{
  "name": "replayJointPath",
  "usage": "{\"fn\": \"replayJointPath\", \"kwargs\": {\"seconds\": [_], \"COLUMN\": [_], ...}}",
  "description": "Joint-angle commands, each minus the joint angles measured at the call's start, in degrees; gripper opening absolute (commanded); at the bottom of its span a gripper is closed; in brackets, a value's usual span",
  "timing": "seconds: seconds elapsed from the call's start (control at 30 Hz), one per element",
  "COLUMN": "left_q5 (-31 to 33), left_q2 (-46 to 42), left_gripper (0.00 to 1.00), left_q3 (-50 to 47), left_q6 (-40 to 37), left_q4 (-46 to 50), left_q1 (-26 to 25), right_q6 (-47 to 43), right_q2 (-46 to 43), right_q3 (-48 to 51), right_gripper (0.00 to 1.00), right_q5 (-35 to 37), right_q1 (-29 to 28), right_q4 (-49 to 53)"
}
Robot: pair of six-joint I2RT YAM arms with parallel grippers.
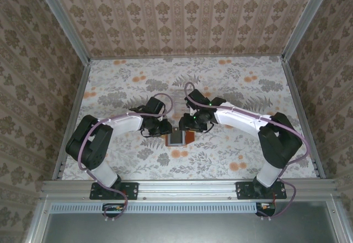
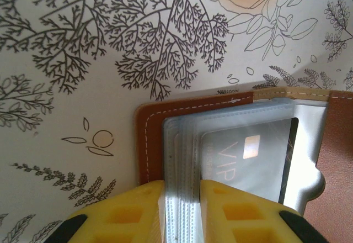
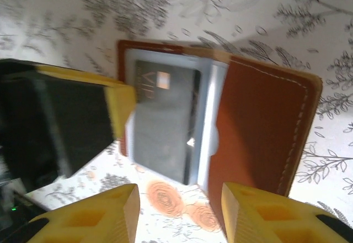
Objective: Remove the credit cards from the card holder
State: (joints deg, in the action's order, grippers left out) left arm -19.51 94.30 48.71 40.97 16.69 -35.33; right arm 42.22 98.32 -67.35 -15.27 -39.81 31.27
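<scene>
The table has a cloth with grey leaves, twigs and orange flowers on it. Around it stand three walls covered in brown paper with stripes and little flower shapes. A silver metal rail runs along the near edge, where the two arms are bolted down.

The card holder lies open in the middle of the table, between the two arms. It is reddish-brown leather with pale stitching along its edge. Inside it is a stack of clear plastic sleeves. A grey credit card sits in the top sleeve. The card has the letters "VIP" on it, with a small shiny square chip above them. Any smaller writing is too blurry to read.

The left gripper has yellow fingers, and its jaws are squeezed narrow on the edge of the card holder's plastic sleeves.

The right gripper hangs above the card holder's other edge. Its yellow fingers stand apart, and nothing is held between them. The brown leather flap lies just beside one finger.
</scene>
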Motion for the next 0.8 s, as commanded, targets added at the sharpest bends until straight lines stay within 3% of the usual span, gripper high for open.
{"fn": "replayJointPath", "kwargs": {"seconds": [0.0, 0.47, 0.77], "left_q5": [0.3, 0.8, 4.9], "left_q2": [-1.3, -1.6, 2.2], "left_gripper": [0.24, 0.33, 0.31], "left_q3": [-0.5, 2.9, 3.9], "left_q6": [0.3, 0.4, -1.2], "left_q4": [2.2, 4.8, 8.4], "left_q1": [-0.4, -3.5, -4.6], "right_q6": [0.6, 0.6, 1.4], "right_q2": [2.2, 5.1, 4.0], "right_q3": [2.4, 5.3, 6.1], "right_gripper": [0.44, 0.37, 0.32], "right_q5": [-0.7, -1.2, -3.2], "right_q1": [0.7, 1.9, 2.2], "right_q4": [-2.0, -5.2, -7.4]}}
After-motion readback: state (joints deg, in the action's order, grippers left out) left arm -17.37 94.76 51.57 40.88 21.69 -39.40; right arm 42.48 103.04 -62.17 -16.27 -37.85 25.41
